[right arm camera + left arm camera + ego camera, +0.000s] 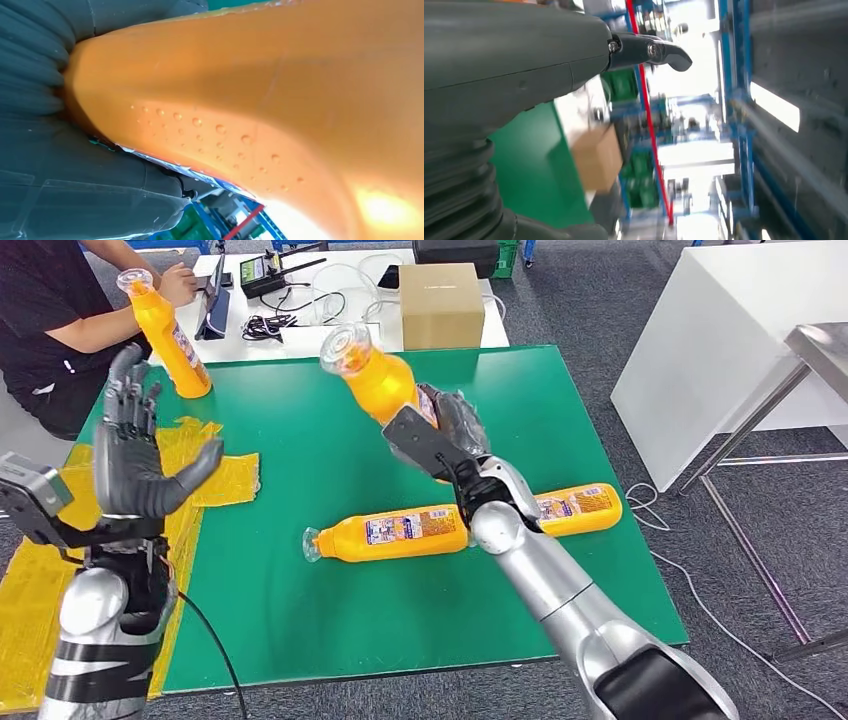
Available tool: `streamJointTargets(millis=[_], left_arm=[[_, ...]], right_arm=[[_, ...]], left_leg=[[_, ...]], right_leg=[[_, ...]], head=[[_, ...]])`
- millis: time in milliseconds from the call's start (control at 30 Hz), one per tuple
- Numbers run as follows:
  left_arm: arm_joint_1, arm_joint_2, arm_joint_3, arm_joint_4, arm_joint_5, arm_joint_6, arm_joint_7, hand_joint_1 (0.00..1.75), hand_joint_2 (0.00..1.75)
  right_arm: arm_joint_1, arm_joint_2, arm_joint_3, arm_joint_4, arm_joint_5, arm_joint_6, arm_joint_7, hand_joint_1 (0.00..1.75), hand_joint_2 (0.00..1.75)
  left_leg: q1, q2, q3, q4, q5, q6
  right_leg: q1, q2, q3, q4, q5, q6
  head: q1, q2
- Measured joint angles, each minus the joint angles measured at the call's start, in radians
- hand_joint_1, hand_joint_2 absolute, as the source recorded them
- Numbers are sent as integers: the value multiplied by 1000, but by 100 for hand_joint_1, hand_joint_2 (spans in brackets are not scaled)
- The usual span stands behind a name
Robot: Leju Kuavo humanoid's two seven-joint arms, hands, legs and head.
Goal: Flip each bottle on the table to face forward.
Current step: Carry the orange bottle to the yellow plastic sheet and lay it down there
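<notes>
An orange plastic bottle with a clear cap and a printed label (375, 375) is grasped around its body by the robot's right hand (452, 420) and held tilted above the green table mat (330, 630), cap end raised and pointing away from the robot; it is judged to be lifted clear of the mat so that it can be turned before being set down. In the right wrist view the orange wall of the bottle (260, 100), beaded with droplets, lies pressed against the grey palm. Two more orange bottles are seen lying on their sides on the mat, nearer the robot than the held one: one with its label up (395, 532), and a second (580, 508) partly hidden behind the right forearm. A fourth orange bottle (170, 335) stands upright at the far left corner of the mat near a seated person. The left hand (135, 455) is raised beside the mat's left edge, released, fingers spread, with nothing in it, on the move. A brown cardboard box (441, 305) stands on a white table beyond the mat.
</notes>
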Motion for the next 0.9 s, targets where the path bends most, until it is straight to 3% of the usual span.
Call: streamJointTargets(millis=[233, 433, 767, 900], left_arm=[[-131, 22, 8, 70, -118, 7, 70, 0, 175], [-228, -2, -27, 131, -185, -15, 102, 0, 175], [-225, -29, -75, 145, -223, -1, 56, 0, 175], [-182, -61, -88, 137, -109, -45, 42, 0, 175]], right_arm=[[-35, -31, -26, -50, -6, 13, -3, 175, 175], [-36, -39, -66, -96, -69, 2, -59, 175, 175], [-10, -46, -82, -144, -63, -21, -80, 174, 175], [-7, -36, -79, -151, -19, -51, -69, 175, 175]], left_leg=[[0, 0, -3, 0, 0, 0], [-1, 0, -4, 1, 1, 0], [0, 0, -5, 1, 1, 0], [0, 0, -6, 0, 1, 0]], right_leg=[[0, 0, -3, 0, 0, 0], [0, 0, -3, 0, 0, 0], [0, 0, -4, 0, 0, 0], [0, 1, -4, 0, 0, 0]], head=[[0, 0], [0, 0], [0, 0], [0, 0]])
